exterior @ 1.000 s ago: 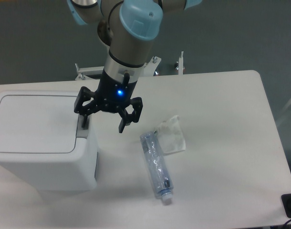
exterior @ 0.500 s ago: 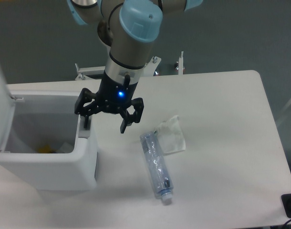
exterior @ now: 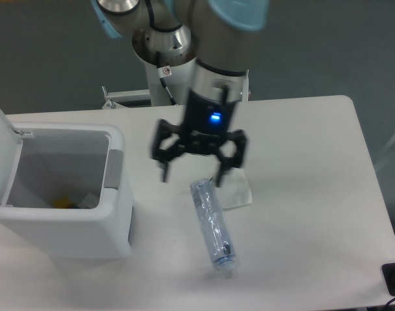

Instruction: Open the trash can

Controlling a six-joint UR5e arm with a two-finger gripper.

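— At the table's left end, what is that big thing, and why does it stand like that?

— That is the large boxy white plastic trash can with rounded corners. Its flat hinged white lid stands tipped up at the far left, so the inside is open to view. I would judge the opening done. The grey push-button tab sits on the rim's right side, nearest the arm, which is where a press would release the lid.

— Anything inside?

— Something yellow and a pale scrap near the bottom; too small to name.

— And the pincer?

— The black two-finger gripper hangs over the white table, well apart from the bin, to the right of the tab. It is blurred, so take this with care, but its fingers look spread wide and nothing is between them. It touches nothing that I can see.

— What lies under it?

— A clear crushed plastic bottle lying on its side, cap end toward the near edge, just below the fingertips. Beside it, touching or partly under its upper end, is a crumpled white tissue.

— Why there?

— My guess: rubbish laid out within reach of the open bin.
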